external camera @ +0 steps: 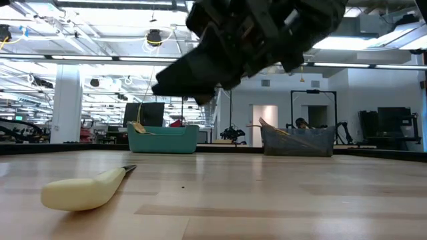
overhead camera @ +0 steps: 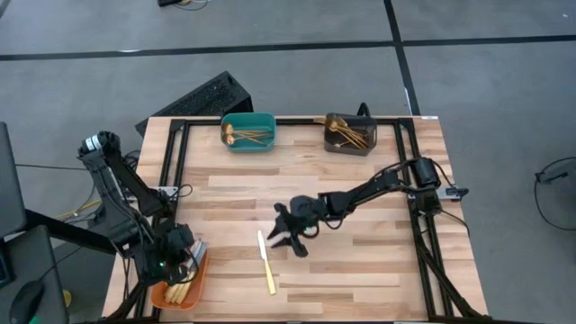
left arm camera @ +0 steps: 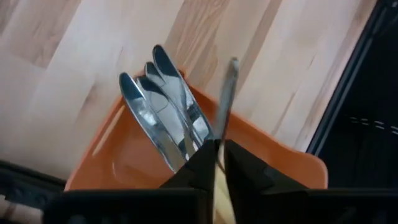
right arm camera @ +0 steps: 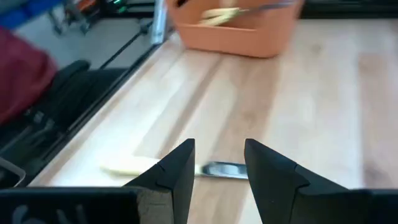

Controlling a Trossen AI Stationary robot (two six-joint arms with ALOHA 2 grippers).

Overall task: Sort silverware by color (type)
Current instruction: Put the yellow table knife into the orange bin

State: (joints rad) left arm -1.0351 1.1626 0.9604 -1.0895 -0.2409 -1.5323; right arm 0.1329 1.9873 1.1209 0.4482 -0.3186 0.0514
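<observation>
One knife (overhead camera: 266, 262) lies flat on the table (overhead camera: 360, 261), centre-near, blade toward the far side, pale handle toward the near edge. In the low view its handle (external camera: 83, 189) is closest to the camera, with the dark blade tip behind it. Right wrist view shows the same knife (right arm camera: 168, 167) lying crosswise just past the fingers.

Right gripper (overhead camera: 290, 236) is just right of the knife's blade end, above the table, fingers spread with a clear gap, holding nothing. In the low view it hangs dark overhead (external camera: 240, 40), off the wood. The knife is not touched.

Left gripper (overhead camera: 183, 258) is at the near-left corner over the orange bin (overhead camera: 176, 293). Its fingers (left arm camera: 242, 171) are pinched narrow on a thin knife blade (left arm camera: 225, 109) that runs up between them. Under it, several knives (left arm camera: 163, 106) lie together in the orange bin (left arm camera: 112, 155), silver blades side by side. From above, pale handles show in that bin.

Far side: teal bin (overhead camera: 249, 132), left of centre, has gold pieces (overhead camera: 245, 136) inside. Grey bin (overhead camera: 350, 134) to its right also holds gold pieces (overhead camera: 346, 133); which is spoons and which is forks cannot be told. Both bins sit along the far edge, well apart from the loose knife. In the low view the teal bin (external camera: 163, 139) and grey bin (external camera: 297, 141) stand at the far edge with handles sticking out over the rims.
</observation>
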